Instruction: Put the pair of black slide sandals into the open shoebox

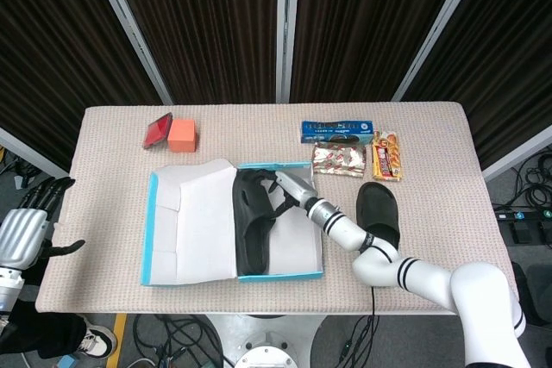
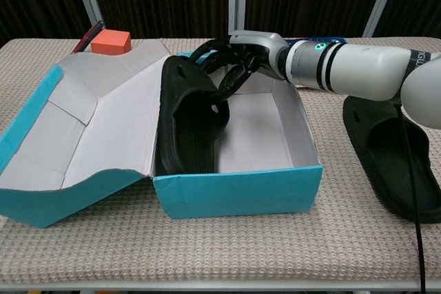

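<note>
Shoebox (image 2: 238, 187) holds one sandal (image 2: 189, 125) tilted against its left wall; right hand (image 2: 238, 60) fingers curled on its strap.

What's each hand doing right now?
Left hand: open, holding nothing, off the table's left edge.
Right hand: fingers on the sandal in the shoebox; grip cannot be told.

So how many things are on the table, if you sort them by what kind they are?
Black sandals: 2
Shoebox: 1
Snack packs: 3
Little red and orange boxes: 2
Total: 8
</note>
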`<state>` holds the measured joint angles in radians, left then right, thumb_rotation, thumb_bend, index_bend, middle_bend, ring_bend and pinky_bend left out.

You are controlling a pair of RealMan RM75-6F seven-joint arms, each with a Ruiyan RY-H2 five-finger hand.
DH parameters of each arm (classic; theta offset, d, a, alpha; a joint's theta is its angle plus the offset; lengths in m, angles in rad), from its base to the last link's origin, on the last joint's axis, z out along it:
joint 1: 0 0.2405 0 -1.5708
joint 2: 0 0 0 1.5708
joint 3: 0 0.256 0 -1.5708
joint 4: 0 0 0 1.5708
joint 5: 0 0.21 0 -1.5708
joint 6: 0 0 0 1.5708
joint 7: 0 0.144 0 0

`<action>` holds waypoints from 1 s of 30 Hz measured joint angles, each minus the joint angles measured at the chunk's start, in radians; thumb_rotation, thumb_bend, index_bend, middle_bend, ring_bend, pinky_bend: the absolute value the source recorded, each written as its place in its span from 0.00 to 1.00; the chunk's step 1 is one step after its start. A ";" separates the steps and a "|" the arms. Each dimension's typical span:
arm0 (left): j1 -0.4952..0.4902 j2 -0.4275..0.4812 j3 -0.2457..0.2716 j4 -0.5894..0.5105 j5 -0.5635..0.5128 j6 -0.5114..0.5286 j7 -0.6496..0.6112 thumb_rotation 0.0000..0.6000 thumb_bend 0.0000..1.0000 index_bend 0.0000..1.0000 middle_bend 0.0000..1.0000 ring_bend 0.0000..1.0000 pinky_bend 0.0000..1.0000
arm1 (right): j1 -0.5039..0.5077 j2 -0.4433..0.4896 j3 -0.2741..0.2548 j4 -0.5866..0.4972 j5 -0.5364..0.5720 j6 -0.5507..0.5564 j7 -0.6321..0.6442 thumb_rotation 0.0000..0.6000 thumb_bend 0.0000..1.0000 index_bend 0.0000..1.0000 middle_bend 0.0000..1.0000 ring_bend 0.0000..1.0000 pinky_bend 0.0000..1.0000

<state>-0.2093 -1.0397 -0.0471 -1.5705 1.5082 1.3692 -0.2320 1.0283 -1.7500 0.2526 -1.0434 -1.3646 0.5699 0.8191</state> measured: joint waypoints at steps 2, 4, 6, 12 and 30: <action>0.000 0.000 0.001 -0.002 0.001 0.001 -0.002 1.00 0.00 0.08 0.08 0.00 0.11 | -0.001 0.012 -0.003 -0.013 -0.004 0.001 -0.006 1.00 0.00 0.06 0.15 0.01 0.23; 0.001 0.002 0.001 -0.004 0.002 0.002 -0.003 1.00 0.00 0.08 0.08 0.00 0.11 | -0.001 0.028 -0.006 -0.031 -0.007 0.000 -0.014 1.00 0.00 0.04 0.13 0.00 0.23; 0.002 0.003 0.001 -0.007 0.002 0.004 -0.004 1.00 0.00 0.08 0.08 0.00 0.11 | -0.003 0.045 -0.008 -0.049 -0.008 0.001 -0.025 1.00 0.00 0.03 0.13 0.00 0.22; 0.003 0.006 0.001 -0.019 0.006 0.009 0.003 1.00 0.00 0.08 0.08 0.00 0.11 | -0.019 0.108 -0.005 -0.137 -0.005 0.022 -0.051 1.00 0.00 0.02 0.12 0.00 0.22; -0.007 0.005 0.006 -0.047 0.020 -0.001 0.032 1.00 0.00 0.08 0.08 0.00 0.11 | -0.127 0.542 -0.018 -0.547 0.261 0.149 -0.585 1.00 0.00 0.08 0.21 0.16 0.33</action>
<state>-0.2165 -1.0345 -0.0409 -1.6171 1.5278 1.3679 -0.2004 0.9008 -1.2084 0.2341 -1.5907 -1.1035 0.7188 0.2341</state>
